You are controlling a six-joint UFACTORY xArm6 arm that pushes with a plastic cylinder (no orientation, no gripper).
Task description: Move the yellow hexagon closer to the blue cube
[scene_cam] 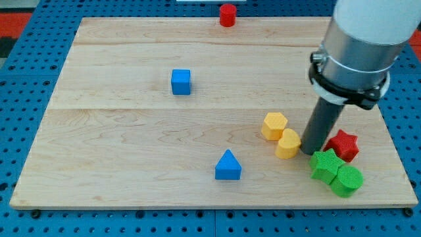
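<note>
The yellow hexagon (274, 125) lies right of the board's middle. The blue cube (181, 82) sits well to its upper left. My tip (308, 151) is down on the board just right of a second yellow block (288, 144), which touches the hexagon's lower right side. The tip is close to or touching that second yellow block; I cannot tell which. The rod rises from the tip to the arm's grey and white body at the view's top right.
A red star block (344, 145) lies right of the tip. A green star block (325, 164) and a green round block (346, 180) lie below it. A blue triangle (227, 166) sits at the lower middle. A red cylinder (227, 14) stands at the wooden board's (118, 131) top edge.
</note>
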